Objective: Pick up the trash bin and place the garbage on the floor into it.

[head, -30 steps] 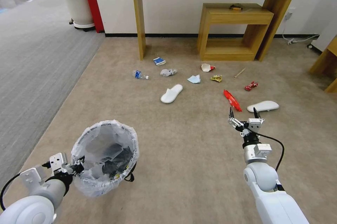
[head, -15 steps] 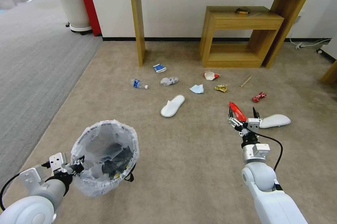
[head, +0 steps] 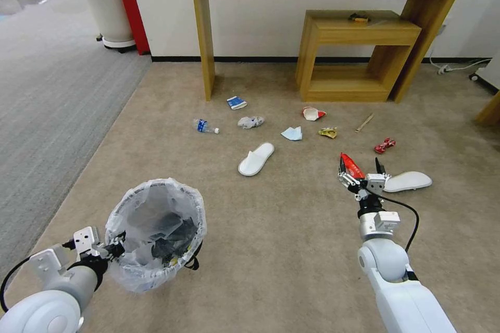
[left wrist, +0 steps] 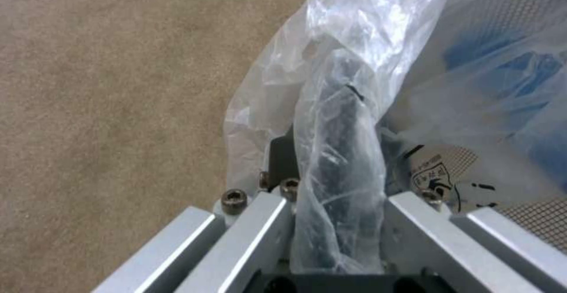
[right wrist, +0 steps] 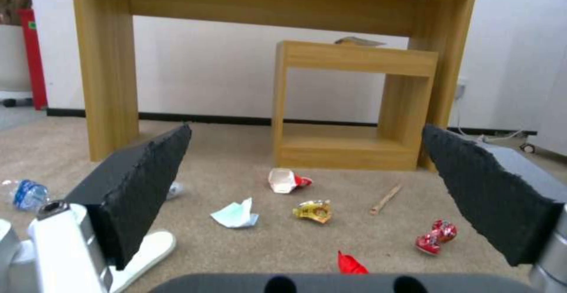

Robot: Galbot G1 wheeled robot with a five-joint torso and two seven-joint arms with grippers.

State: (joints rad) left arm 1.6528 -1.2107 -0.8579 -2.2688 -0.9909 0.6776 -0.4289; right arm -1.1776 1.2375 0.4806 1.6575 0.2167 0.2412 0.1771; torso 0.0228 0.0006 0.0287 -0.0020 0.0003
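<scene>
Left pincer (head: 112, 250) is clamped on the trash bin (head: 156, 234) rim. Right pincer (head: 360, 170) is held spread over the red wrapper (head: 352, 165); garbage is scattered across the floor (head: 271, 229) before two wooden tables (head: 333, 25).

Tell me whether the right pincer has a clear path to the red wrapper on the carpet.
Probably yes. The right pincer hangs open just short of the red wrapper, with nothing lying between them. The nearest slipper lies off to its side, so the way looks free.
</scene>
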